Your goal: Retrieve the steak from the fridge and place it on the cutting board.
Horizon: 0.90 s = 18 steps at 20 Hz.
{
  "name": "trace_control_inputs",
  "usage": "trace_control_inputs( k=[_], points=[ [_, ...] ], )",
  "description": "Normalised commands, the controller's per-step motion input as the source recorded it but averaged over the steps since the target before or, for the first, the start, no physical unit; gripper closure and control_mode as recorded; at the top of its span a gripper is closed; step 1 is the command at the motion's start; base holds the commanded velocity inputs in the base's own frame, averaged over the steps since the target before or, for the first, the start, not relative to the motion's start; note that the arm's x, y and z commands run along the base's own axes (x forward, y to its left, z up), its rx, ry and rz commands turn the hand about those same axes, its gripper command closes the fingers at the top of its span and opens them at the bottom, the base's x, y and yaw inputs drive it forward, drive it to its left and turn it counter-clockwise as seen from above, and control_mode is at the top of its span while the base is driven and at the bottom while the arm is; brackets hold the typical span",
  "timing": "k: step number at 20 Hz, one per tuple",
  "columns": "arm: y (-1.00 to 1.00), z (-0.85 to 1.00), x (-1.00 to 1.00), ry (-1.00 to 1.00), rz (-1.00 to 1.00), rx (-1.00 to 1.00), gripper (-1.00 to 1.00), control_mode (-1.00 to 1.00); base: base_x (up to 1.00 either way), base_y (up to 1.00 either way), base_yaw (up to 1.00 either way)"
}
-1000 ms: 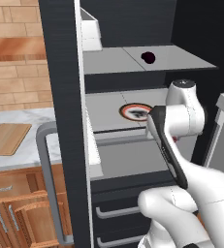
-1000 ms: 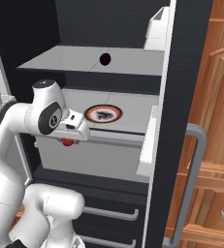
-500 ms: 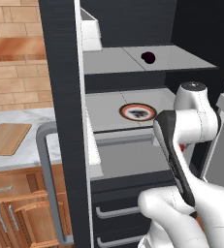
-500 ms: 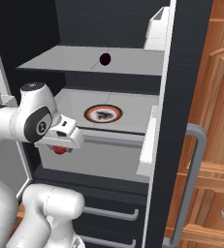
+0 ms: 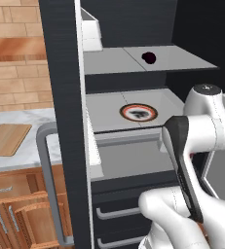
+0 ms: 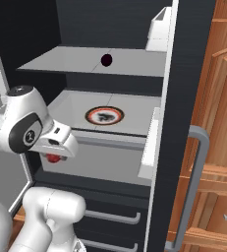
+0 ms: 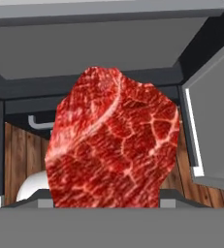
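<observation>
One round plate [image 5: 139, 112] sits on the fridge [image 5: 133, 97] middle shelf, a dark ball [image 5: 149, 58] at 12 o'clock above it, the cutting board [image 5: 7, 139] at 9 o'clock. From the right, a red bit peeks under the gripper [image 6: 53, 157]. Up close, the steak [image 7: 111, 140] is pinched in the gripper, hiding the drawers.

No legible text, labels, brand marks, numbers or signs appear on any surface in these three views, except a round logo mark on the arm's black joint cap.
</observation>
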Motion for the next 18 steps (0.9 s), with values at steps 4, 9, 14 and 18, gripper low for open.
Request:
trace_control_inputs(
  k=[4, 9, 14, 18],
  points=[
    [0.0, 0.0, -0.17, 0.0, 0.0, 0.0, 1.0, -1.0, 0.0, 0.0, 0.0],
    [0.0, 0.0, 0.0, 0.0, 0.0, 0.0, 1.0, -1.0, 0.0, 0.0, 0.0],
    [0.0, 0.0, 0.0, 0.0, 0.0, 0.0, 1.0, -1.0, 0.0, 0.0, 0.0],
    [0.0, 0.0, 0.0, 0.0, 0.0, 0.0, 1.0, -1.0, 0.0, 0.0, 0.0]
  ],
)
